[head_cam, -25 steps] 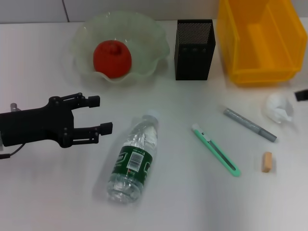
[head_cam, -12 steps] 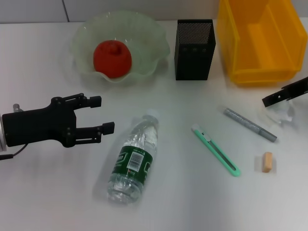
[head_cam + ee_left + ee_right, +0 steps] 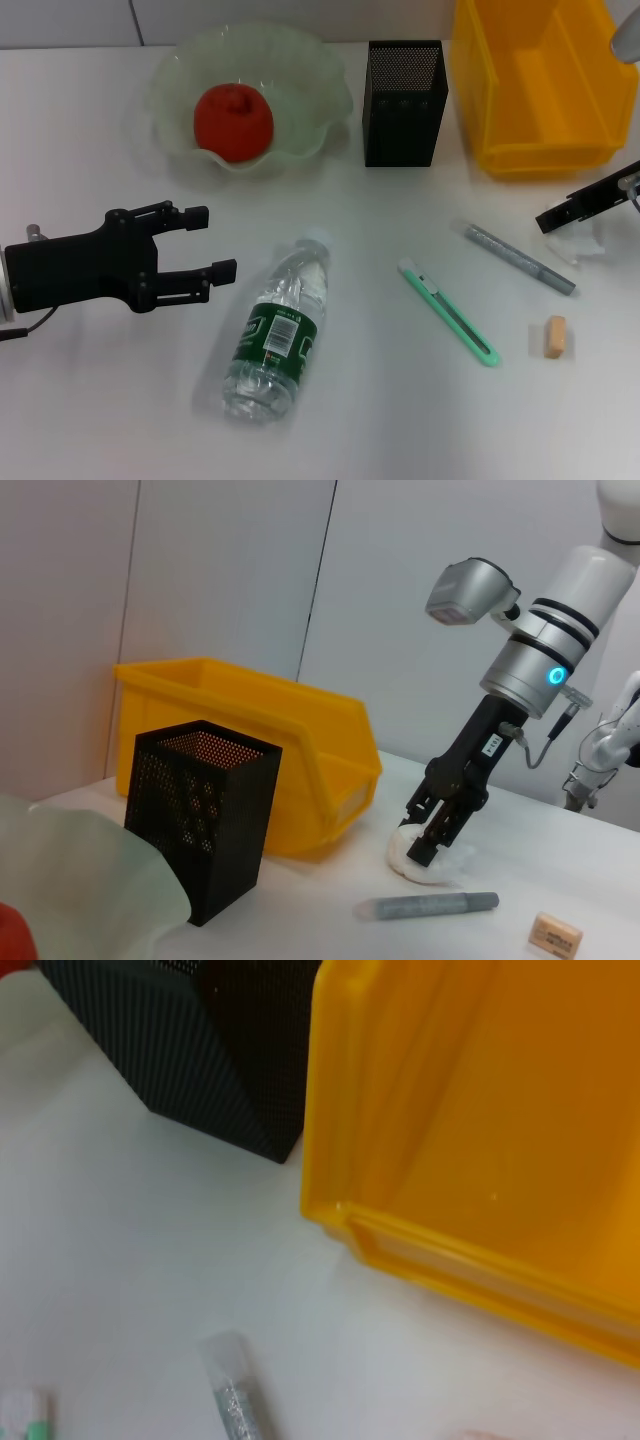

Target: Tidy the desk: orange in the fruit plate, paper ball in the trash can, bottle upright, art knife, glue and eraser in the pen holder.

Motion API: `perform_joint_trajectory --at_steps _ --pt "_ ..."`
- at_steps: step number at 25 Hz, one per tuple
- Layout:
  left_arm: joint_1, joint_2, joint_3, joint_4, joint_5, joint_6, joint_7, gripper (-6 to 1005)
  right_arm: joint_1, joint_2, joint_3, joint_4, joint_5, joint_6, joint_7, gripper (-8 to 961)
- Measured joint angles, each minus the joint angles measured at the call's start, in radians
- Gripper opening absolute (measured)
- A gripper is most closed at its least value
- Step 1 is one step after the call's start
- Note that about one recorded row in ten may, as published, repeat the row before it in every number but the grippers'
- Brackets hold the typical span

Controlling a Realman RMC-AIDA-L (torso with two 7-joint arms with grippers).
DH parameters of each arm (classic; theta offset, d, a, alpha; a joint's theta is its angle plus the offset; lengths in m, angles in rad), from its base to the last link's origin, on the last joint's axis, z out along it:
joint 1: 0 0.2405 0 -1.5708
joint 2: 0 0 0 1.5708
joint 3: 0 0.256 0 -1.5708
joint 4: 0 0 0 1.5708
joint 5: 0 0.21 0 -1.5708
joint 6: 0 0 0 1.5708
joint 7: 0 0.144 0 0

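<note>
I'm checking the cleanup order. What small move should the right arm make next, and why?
Probably close on the paper ball: the right gripper is down over it beside the yellow bin, apparently straddling it but not lifting. The left gripper hovers open near the lying bottle.

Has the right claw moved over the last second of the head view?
Yes. The right claw has come in from the table's right edge toward the paper ball, just in front of the yellow bin, and is now down at the ball.
</note>
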Motion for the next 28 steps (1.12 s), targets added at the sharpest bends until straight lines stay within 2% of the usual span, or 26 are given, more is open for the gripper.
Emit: perform_joint_trajectory --at_steps 4,7,11,15,18,19,20,25,28 --pt "0.000 0.000 0.000 -0.001 0.000 -0.007 0.001 836 -0.005 0.002 -0.005 -0.022 -0.002 -0.019 0.003 663" --pt "0.000 -0.001 0.001 -0.001 0.000 -0.008 0.001 836 -0.016 0.003 0.002 -0.109 0.009 -0.082 0.015 616" --pt "0.000 -0.001 0.001 -0.001 0.000 -0.004 -0.002 837 -0.042 0.004 0.006 -0.352 0.033 -0.187 0.058 551" --pt "0.002 -0.001 0.001 -0.001 0.000 -0.005 -0.004 837 -0.047 0.000 0.007 -0.498 0.039 -0.158 0.100 552" --pt "0.006 -0.001 0.001 -0.001 0.000 -0.005 -0.004 837 -0.031 -0.005 0.010 -0.452 0.039 -0.019 0.116 550" --pt "0.007 -0.001 0.001 -0.001 0.000 -0.005 -0.005 837 -0.016 -0.005 0.011 -0.367 0.039 0.091 0.120 548" --pt "0.007 -0.001 0.001 -0.001 0.000 -0.005 -0.005 837 -0.016 -0.005 0.011 -0.367 0.039 0.091 0.120 552" --pt "0.008 -0.001 0.001 -0.001 0.000 0.002 -0.022 836 0.011 -0.007 0.014 -0.184 0.085 0.272 0.087 574" --pt "0.007 0.002 0.001 -0.001 0.000 0.004 -0.039 836 0.002 -0.015 0.019 -0.157 0.165 0.301 0.043 625"
